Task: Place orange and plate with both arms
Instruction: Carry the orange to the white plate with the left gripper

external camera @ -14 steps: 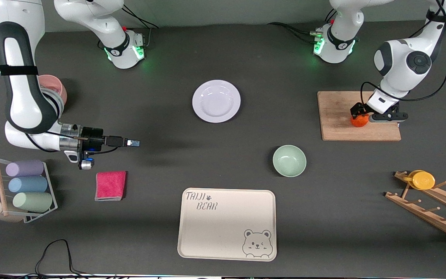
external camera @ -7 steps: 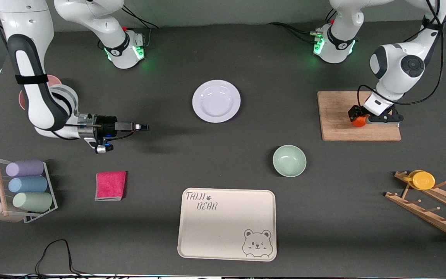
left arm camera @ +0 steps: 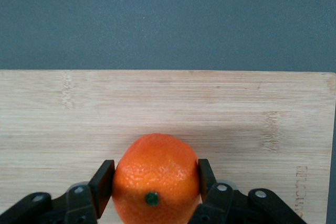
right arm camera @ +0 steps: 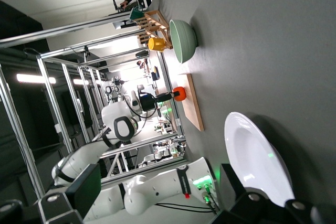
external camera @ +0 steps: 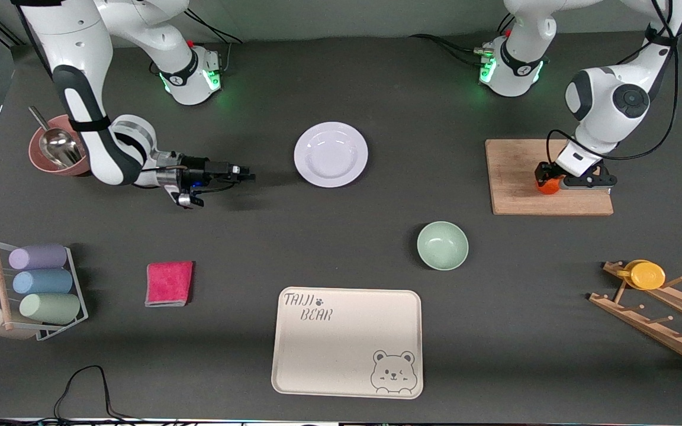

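The orange [external camera: 548,186] sits on the wooden cutting board [external camera: 518,177] at the left arm's end of the table. My left gripper [external camera: 549,177] is shut on it; in the left wrist view the pads [left arm camera: 103,182] press both sides of the orange [left arm camera: 156,171]. The white plate [external camera: 330,154] lies mid-table, farther from the front camera than the green bowl. My right gripper [external camera: 247,176] is open and empty, held low and level beside the plate, toward the right arm's end. The right wrist view shows the plate [right arm camera: 257,161] just past my right gripper [right arm camera: 157,187].
A pale green bowl [external camera: 442,245] and a cream bear tray [external camera: 347,341] lie nearer the front camera. A pink cloth [external camera: 169,283], a rack of cups [external camera: 33,284] and a pink bowl with a metal scoop [external camera: 51,155] are at the right arm's end. A wooden rack holds a yellow cup [external camera: 646,274].
My right arm has swung away from the front camera and toward the plate, uncovering the pink bowl. My left gripper has stayed on the orange on the board.
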Motion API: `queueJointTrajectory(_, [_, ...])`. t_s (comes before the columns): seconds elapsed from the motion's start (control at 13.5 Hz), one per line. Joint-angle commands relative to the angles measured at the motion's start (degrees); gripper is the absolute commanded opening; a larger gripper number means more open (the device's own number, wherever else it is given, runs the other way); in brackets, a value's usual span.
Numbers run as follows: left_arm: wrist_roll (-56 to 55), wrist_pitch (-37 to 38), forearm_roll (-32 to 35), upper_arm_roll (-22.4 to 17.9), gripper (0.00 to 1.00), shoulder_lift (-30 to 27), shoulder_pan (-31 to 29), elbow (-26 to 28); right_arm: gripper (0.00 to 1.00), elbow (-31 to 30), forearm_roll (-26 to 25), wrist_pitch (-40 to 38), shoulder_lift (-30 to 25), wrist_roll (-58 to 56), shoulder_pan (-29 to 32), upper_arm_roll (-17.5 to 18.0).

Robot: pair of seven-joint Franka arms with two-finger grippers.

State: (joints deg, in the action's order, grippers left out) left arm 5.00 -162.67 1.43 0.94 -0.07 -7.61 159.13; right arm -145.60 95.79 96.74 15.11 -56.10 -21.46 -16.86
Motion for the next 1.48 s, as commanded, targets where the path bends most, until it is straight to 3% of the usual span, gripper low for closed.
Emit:
queueJointTrajectory(0.0, [0.1, 6.5, -0.6, 0.6, 0.0, -5.6, 2.4, -0.6, 1.0, -3.1, 2.3, 4.0, -1.4, -6.4, -2.3, -0.5])
queueJointTrajectory(0.15, [-4.5, 20.4, -2.6, 0.6, 0.0, -9.4, 8.3, -7.9, 1.0, -4.4, 6.4, 5.3, -0.1, -13.7, -3.8, -0.3])
queueJointTrajectory(0.37, [-13.8, 42.9, -2.9, 0.6, 0.0, -10.2, 16.3, -23.8, 1.0, -4.9, 9.3, 5.0, 3.2, -18.3, -4.8, -0.2])
queueJointTrajectory(0.59, [-27.2, 54.0, -7.3, 0.6, 0.0, -11.6, 24.6, -31.8, 1.0, -4.9, 11.7, 4.9, 5.2, -18.9, -6.9, -0.1])
queueJointTrajectory(0.74, [-36.2, 53.9, -7.4, 2.7, 0.0, -12.1, 28.6, -31.9, 1.0, -5.4, 12.1, 4.7, 5.7, -19.0, -7.0, 0.0])
queueJointTrajectory(1.04, [-59.9, 50.2, -7.8, 14.9, 0.0, -8.7, 32.4, -35.2, 1.0, -5.9, 13.7, 1.2, 7.5, -19.1, -7.3, 0.0])
queueJointTrajectory(1.26, [-80.4, 44.9, -7.9, 26.3, 0.0, -0.2, 33.7, -40.5, 1.0, -7.0, 13.8, 1.4, 7.1, -19.2, -7.4, 0.0])
queueJointTrajectory(1.4, [-91.6, 41.3, -5.1, 30.4, 0.0, 5.7, 34.8, -43.9, 1.0, -7.1, 14.2, 1.8, 7.0, -19.2, -7.5, 0.0])
